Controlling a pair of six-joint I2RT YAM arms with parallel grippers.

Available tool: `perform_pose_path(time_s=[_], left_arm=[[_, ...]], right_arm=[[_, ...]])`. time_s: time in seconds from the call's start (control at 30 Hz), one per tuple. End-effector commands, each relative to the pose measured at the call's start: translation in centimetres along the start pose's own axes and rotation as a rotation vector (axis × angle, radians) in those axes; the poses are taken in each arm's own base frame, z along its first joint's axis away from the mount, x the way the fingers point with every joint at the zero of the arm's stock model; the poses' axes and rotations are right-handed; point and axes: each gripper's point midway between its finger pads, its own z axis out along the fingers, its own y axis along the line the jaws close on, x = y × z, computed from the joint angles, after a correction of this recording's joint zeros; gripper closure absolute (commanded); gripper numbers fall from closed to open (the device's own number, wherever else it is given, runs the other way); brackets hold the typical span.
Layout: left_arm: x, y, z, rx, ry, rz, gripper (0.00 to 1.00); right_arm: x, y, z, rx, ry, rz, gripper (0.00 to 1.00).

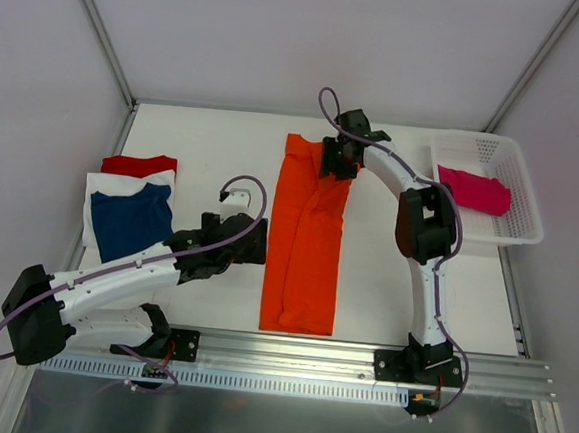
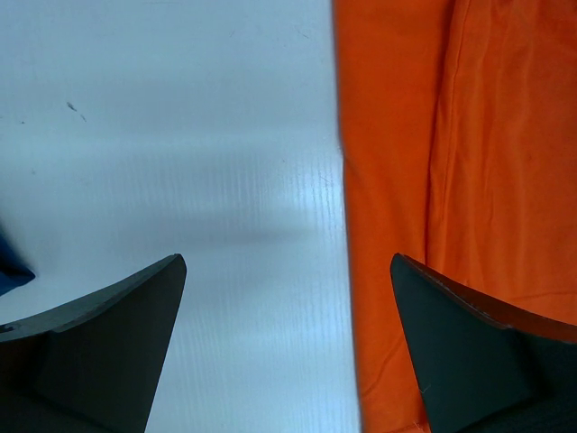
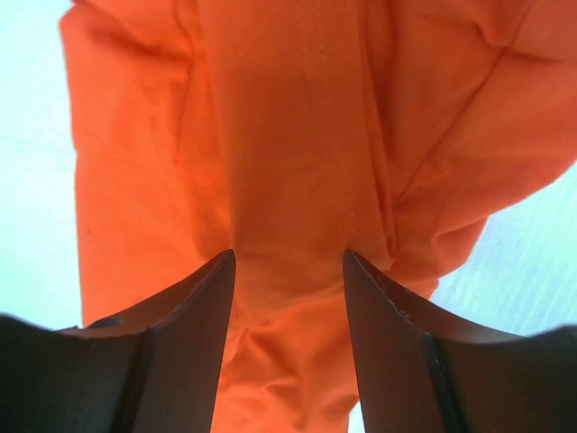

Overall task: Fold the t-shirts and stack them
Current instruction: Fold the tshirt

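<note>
A bright orange t-shirt (image 1: 302,248) lies folded into a long strip down the middle of the table. My right gripper (image 1: 336,160) is down on its far right corner. In the right wrist view its jaws (image 3: 288,254) stand apart with a loose ridge of orange cloth (image 3: 297,135) between them. My left gripper (image 1: 255,242) is beside the strip's left edge, open wide (image 2: 287,262); one fingertip is over bare table, the other over the orange edge (image 2: 451,180). At the left lie folded navy (image 1: 129,219), white (image 1: 94,211) and red (image 1: 138,164) t-shirts, stacked. A magenta t-shirt (image 1: 472,189) lies in the basket.
A white mesh basket (image 1: 526,210) stands at the table's right edge. Metal frame posts rise at the back corners, and a rail with both arm bases runs along the near edge. A navy corner (image 2: 9,271) shows at the left wrist view's left edge.
</note>
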Motion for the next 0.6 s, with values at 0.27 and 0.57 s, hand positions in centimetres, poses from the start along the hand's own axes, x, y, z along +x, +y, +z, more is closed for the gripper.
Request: perform_pose_path(time_s=[0.27,0.57], left_arm=[[1.3,1.3,0.5,-0.01,0.02,-0.015,0.01],[2.5,1.3,1.1,-0.014,0.063,-0.024,0.01]], right_arm=[[-1.1,-2.2,-3.3,0.129,-0.088,-0.006,0.46],[-1.9,-1.5,-4.7,0.11,-0.123,-0.01,0.46]])
